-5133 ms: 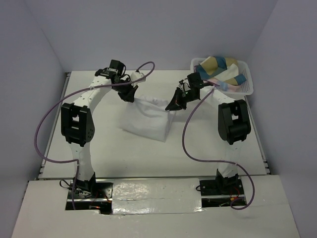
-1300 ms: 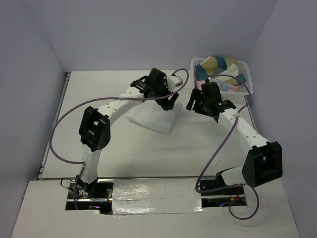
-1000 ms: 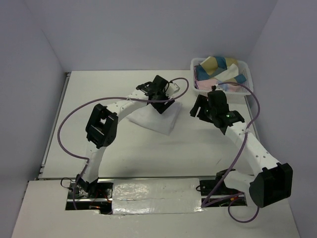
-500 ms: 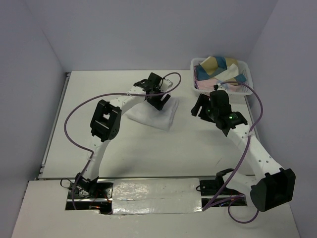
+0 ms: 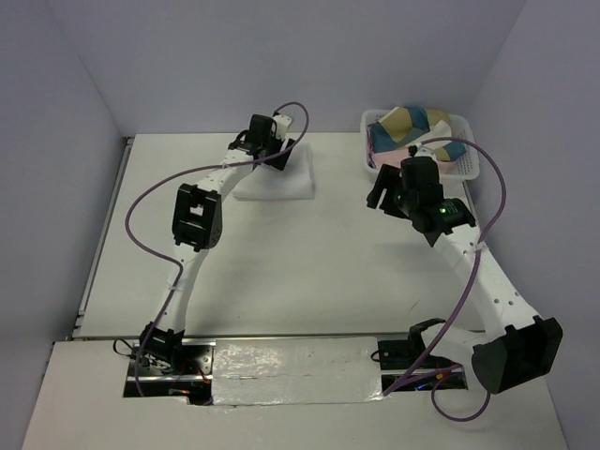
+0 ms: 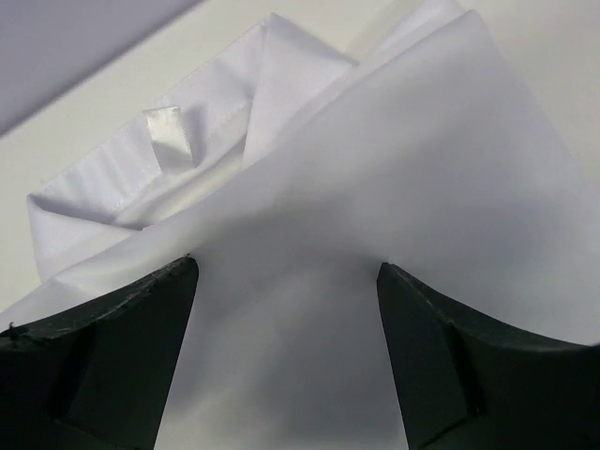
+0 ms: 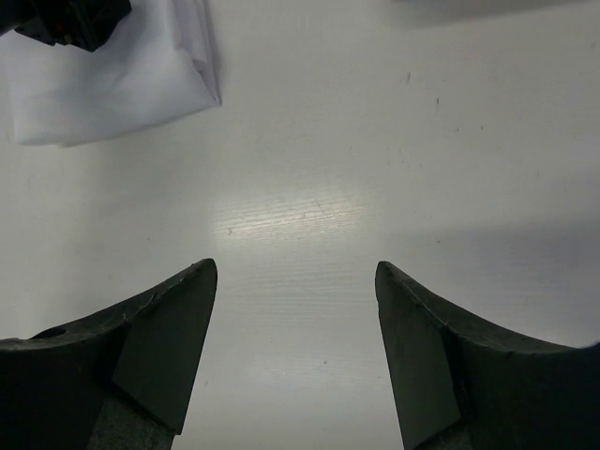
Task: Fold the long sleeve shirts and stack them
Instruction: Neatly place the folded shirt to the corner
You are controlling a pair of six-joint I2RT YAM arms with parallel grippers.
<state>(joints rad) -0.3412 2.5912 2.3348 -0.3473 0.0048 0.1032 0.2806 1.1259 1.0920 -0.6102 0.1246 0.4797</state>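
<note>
The folded long sleeve shirt (image 5: 281, 181) is lying at the far middle of the desk (image 5: 281, 272), with the left tool (image 6: 286, 267) sitting over it, jaws spread wide. The right tool (image 7: 295, 267) is hovering over the desk, likewise gaping.

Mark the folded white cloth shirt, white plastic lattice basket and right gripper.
Folded white cloth shirt (image 5: 281, 183), top external, top layer.
White plastic lattice basket (image 5: 471, 150), top external, right wall.
Right gripper (image 7: 293, 272), right wrist, between fingertips.
</note>
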